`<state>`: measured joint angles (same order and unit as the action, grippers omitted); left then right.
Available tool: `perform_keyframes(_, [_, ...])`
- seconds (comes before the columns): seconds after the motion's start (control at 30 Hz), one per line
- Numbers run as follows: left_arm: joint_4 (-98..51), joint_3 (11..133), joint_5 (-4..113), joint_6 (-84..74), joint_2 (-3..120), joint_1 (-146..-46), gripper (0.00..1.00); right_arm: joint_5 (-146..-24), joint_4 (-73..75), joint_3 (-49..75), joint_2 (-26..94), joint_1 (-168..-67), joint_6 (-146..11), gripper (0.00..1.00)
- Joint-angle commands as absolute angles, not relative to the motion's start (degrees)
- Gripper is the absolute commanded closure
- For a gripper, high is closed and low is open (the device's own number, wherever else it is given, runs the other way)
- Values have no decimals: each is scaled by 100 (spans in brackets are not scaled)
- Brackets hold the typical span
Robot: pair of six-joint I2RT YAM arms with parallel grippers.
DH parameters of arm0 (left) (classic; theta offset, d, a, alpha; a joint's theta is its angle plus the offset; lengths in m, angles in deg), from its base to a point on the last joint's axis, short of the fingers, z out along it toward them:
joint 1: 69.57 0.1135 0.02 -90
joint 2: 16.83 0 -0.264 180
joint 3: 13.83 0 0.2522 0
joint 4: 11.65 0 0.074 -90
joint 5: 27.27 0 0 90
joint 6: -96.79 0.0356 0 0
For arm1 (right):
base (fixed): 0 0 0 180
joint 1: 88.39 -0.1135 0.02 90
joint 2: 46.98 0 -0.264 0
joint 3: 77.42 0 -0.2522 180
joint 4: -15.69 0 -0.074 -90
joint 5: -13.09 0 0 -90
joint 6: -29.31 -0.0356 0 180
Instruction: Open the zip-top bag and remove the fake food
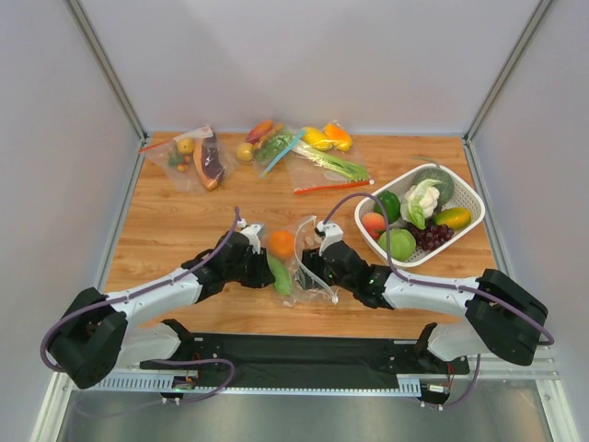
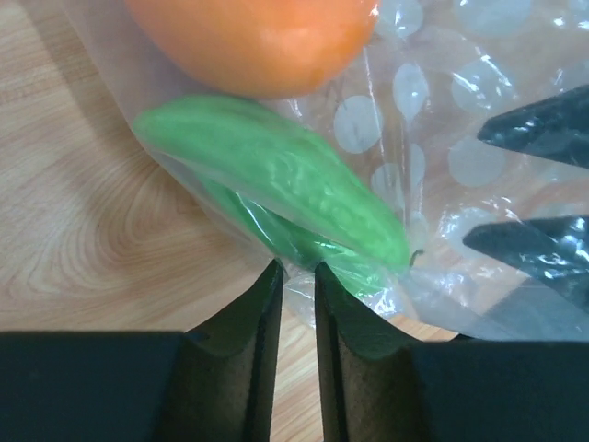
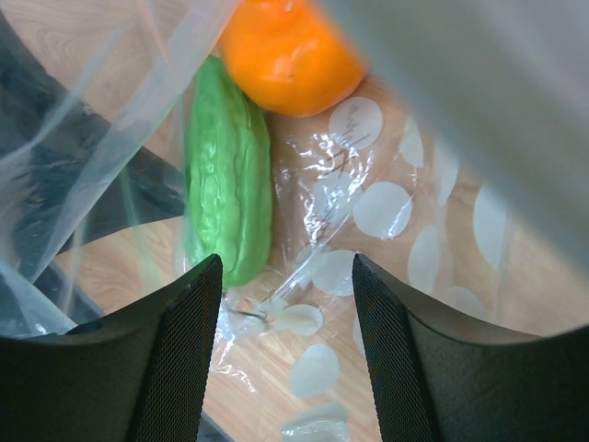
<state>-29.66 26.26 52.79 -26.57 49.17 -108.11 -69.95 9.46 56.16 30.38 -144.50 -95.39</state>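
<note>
The dotted zip-top bag (image 1: 311, 269) lies at the table's middle between my grippers. Inside it are the orange (image 1: 281, 243) and the elongated green piece (image 1: 280, 275). The cauliflower (image 1: 421, 201) sits in the white basket (image 1: 467, 195) on the right. My left gripper (image 2: 294, 272) is nearly shut, closing on the bag's plastic (image 2: 442, 120) just below the green piece (image 2: 276, 175) and the orange (image 2: 258, 37). My right gripper (image 3: 285, 276) is partly open over the dotted plastic (image 3: 386, 207), with the green piece (image 3: 228, 175) and orange (image 3: 290, 51) ahead.
At the back lie a red-zip bag (image 1: 189, 157), a blue-zip bag (image 1: 276, 143) and a red-zip bag with yellow peppers (image 1: 327, 157). The basket also holds grapes, a peach and green fruit. Grey walls enclose the table.
</note>
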Motion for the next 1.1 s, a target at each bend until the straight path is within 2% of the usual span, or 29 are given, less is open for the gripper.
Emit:
perform_keyframes(0.0, [-2638, 2648, 5236, -2626, 5216, -10885, 75, -7058, 1107, 5490, 3027, -14551, -9497, 40])
perform_keyframes(0.13, [-2393, 2630, 5113, -2660, 5418, -10912, 82, -7120, 1186, 5437, 3159, -14631, -9488, 40])
perform_keyframes(0.4, [-2172, 2657, 4972, -2678, 5682, -10929, 89, -7111, 1266, 5297, 3405, -14701, -9462, 40])
perform_keyframes(0.9, [-2058, 2709, 4884, -2652, 5920, -10955, 91, -6979, 1336, 4901, 4336, -14815, -9190, 38])
perform_keyframes(1.0, [-2058, 2718, 4884, -2634, 5964, -10956, 92, -6988, 1336, 4883, 4433, -14859, -9198, 44])
perform_keyframes(1.07, [-2066, 2709, 4893, -2625, 5981, -10956, 92, -6979, 1336, 4892, 4443, -14877, -9216, 59])
